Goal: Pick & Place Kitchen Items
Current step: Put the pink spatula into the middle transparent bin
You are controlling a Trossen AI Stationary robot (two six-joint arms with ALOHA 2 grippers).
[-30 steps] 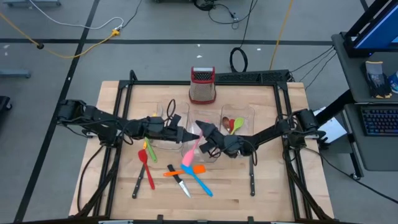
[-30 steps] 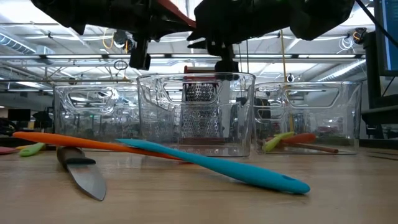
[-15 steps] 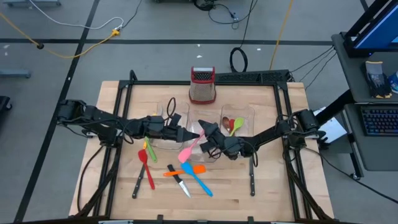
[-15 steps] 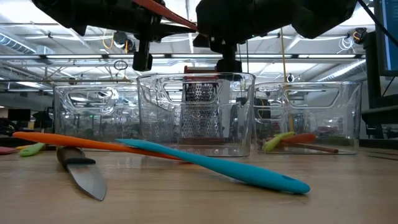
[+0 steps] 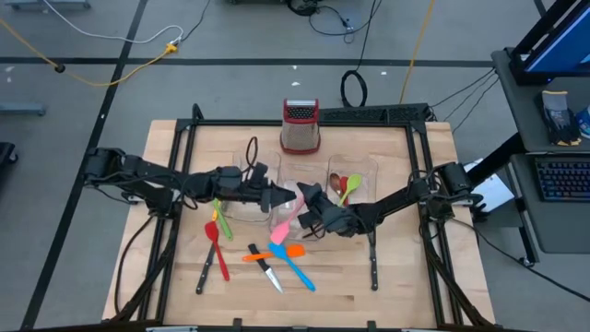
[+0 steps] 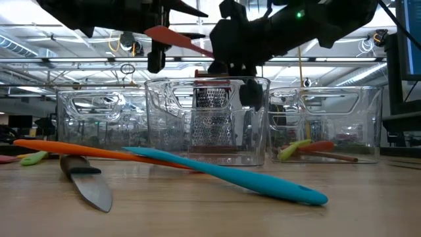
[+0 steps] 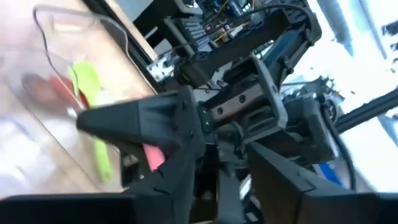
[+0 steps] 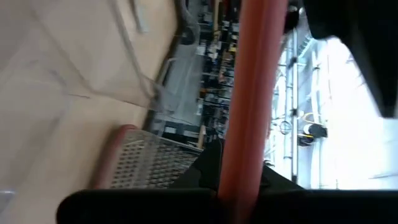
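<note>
pink spatula [image 5: 284, 218]: we see it held in the air above the middle clear bin [image 6: 207, 125], slanting between the two end effectors; in the low view it shows as a reddish bar above the bin rim.
right end effector [image 5: 302, 196]: pressed together on the pink spatula — the right wrist view shows the handle running straight out between its fingers.
left end effector [image 5: 279, 198]: right beside the same spatula, tips facing the right one; we see its fingers [image 7: 155, 121] spread in the left wrist view, pink just showing between them. Contact — we cannot tell.
loose items on the surface [image 5: 387, 277]: blue spatula [image 5: 293, 266] lying across the orange spatula [image 5: 267, 254], knife [image 5: 265, 268] beside them, red spoon [image 5: 215, 247] and a second black-handled knife [image 5: 206, 270] further toward the left arm, green spoon [image 5: 221, 221] partly under the left arm.
right-hand bin [image 5: 361, 169]: we see a brown spoon [image 5: 335, 181], a green utensil [image 5: 353, 183] and a red one [image 5: 343, 187] inside.
box grater [image 5: 300, 124]: upright at the far edge of the surface, behind the bins.
</note>
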